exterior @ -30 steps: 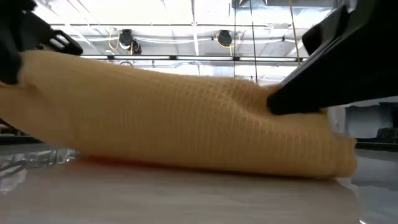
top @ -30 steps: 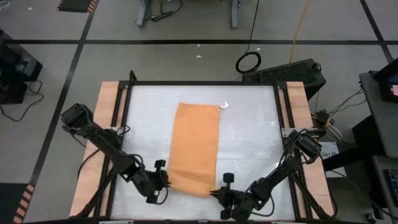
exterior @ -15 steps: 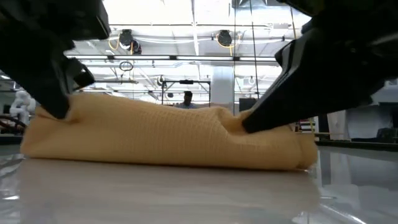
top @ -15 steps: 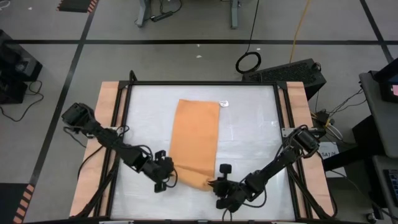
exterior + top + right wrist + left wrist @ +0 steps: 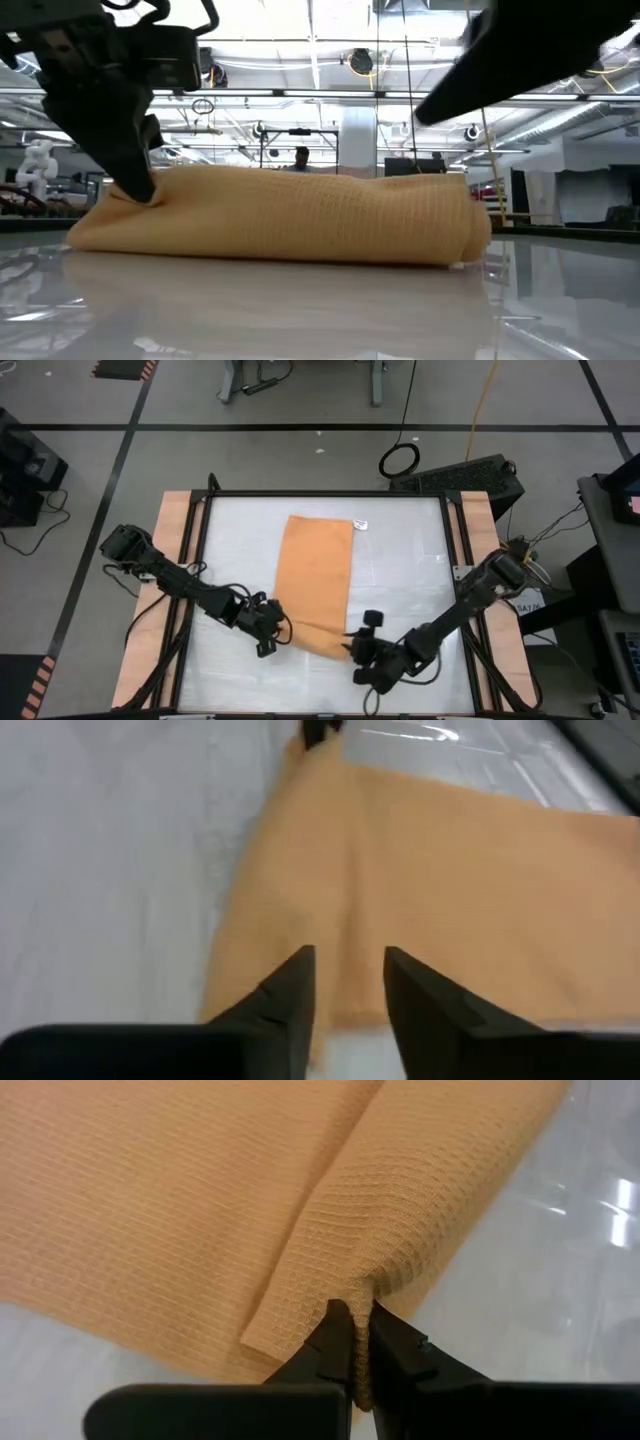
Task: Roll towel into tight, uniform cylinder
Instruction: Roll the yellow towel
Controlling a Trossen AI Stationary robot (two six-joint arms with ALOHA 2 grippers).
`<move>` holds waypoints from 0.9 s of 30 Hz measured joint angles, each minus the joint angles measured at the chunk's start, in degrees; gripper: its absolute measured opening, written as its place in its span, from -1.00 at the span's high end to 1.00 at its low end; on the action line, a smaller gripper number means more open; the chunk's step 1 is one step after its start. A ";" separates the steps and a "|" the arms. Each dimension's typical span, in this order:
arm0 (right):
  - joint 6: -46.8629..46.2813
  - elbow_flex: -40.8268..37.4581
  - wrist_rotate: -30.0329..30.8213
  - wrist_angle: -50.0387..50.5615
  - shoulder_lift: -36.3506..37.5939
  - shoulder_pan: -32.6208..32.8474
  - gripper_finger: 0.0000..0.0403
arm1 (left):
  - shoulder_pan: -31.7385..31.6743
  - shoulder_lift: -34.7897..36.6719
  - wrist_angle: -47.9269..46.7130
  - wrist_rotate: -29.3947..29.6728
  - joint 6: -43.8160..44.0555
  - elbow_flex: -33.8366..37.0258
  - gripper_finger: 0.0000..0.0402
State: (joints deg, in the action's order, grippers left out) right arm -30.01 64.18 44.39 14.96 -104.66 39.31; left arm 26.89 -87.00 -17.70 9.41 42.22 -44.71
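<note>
From above, you see the towel (image 5: 316,584) lying lengthwise on the middle of the white table (image 5: 405,580), its near end folded over into a thick band. Its small white tag (image 5: 360,524) pokes out at the far right corner. Your left gripper (image 5: 272,640) sits at the near left corner of the towel, and your right gripper (image 5: 356,652) sits just off the near right corner.

Down at table level, the rolled near end of the towel (image 5: 290,215) runs across the picture as a low, rounded ridge resting on the glossy top. The left gripper (image 5: 135,185) bites into its left end from above. The right arm (image 5: 530,50) hangs dark above the right end, clear of the cloth. A person (image 5: 302,158) stands far off in the room behind.

On your left wrist camera, the two fingers (image 5: 335,1345) are pressed together, pinching a thin fold of the towel (image 5: 180,1190) at its folded edge.

On your right wrist camera, the fingers (image 5: 290,990) stand slightly apart with a gap between them, nothing in it, just at the edge of the towel (image 5: 450,900).
</note>
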 joint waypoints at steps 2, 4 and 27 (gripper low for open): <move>-3.13 -0.79 1.83 4.81 2.23 1.62 0.38 | -0.01 0.00 -0.04 0.02 0.02 0.00 0.91; -6.35 -3.50 2.58 6.08 3.28 3.34 0.35 | 0.06 0.00 -0.25 0.02 0.50 0.00 0.91; 5.85 -18.60 -11.69 -27.15 3.32 -2.43 0.45 | 0.24 0.00 -2.31 2.27 2.59 0.00 0.91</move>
State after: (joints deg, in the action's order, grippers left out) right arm -24.16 45.58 32.70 -12.19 -101.34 36.88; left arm 27.14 -87.00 -20.01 11.68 44.81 -44.71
